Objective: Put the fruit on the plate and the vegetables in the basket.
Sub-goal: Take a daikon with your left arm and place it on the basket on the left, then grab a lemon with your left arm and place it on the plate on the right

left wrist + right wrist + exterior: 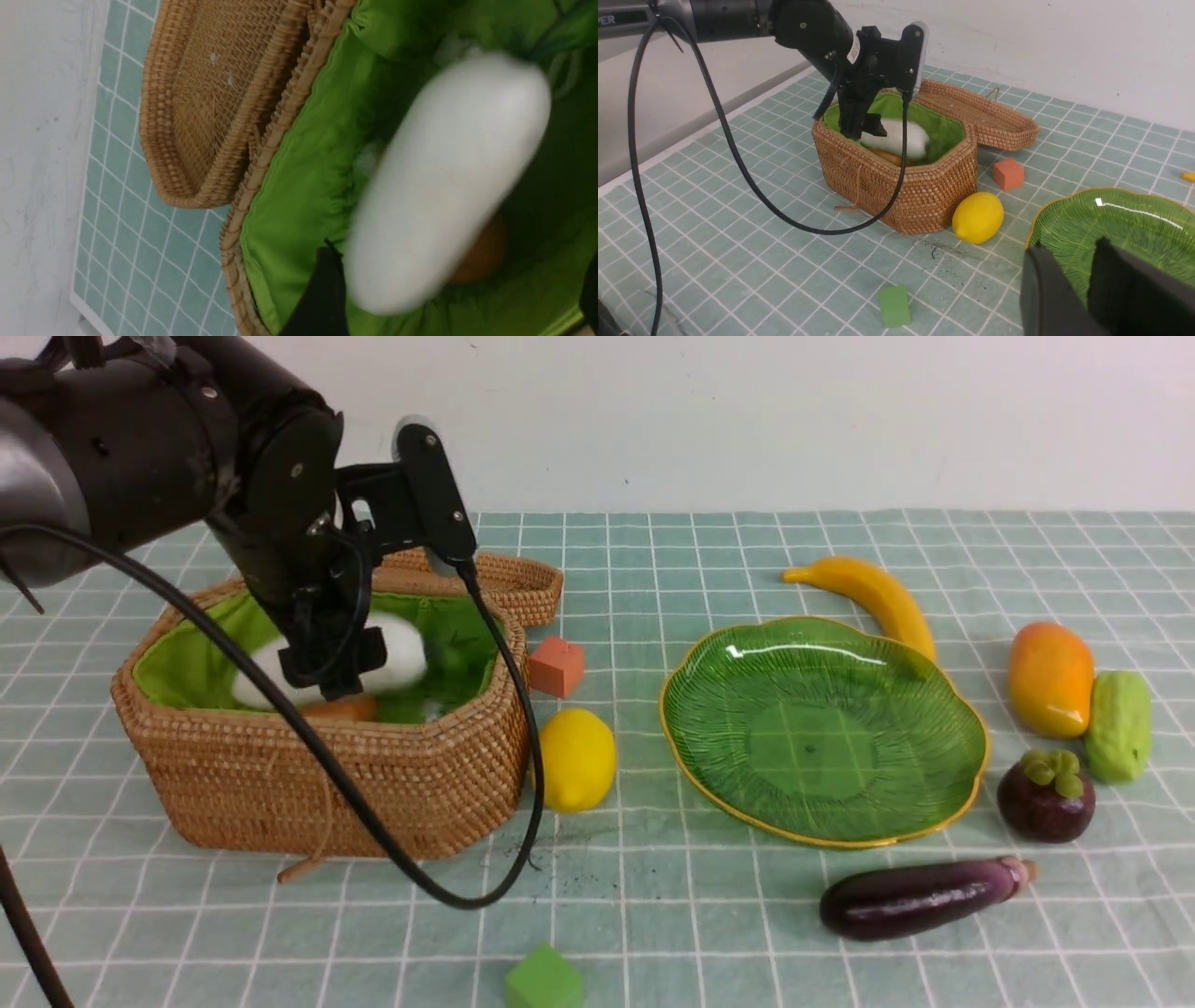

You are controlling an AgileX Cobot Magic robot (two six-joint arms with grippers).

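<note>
My left gripper [322,663] hangs open inside the wicker basket [373,775]. Its fingers stand wide apart around the blurred white radish [397,649], which lies over the orange-brown potato [345,709] on the green lining. In the left wrist view the radish [444,186] is near one finger [322,289] and clear of the other. The green plate [822,728] holds nothing. Lemon [577,758], banana [873,593], mango [1050,677], mangosteen [1046,795], gourd [1117,723] and eggplant [920,898] lie on the cloth. My right gripper [1069,247] is held high, away from the plate [1125,224], narrowly open and holding nothing.
The basket's lid [523,583] lies folded open behind it. An orange-red cube [557,665] sits between basket and plate, near the lemon. A green cube [543,980] rests at the front edge. The left arm's black cable [448,896] loops down in front of the basket.
</note>
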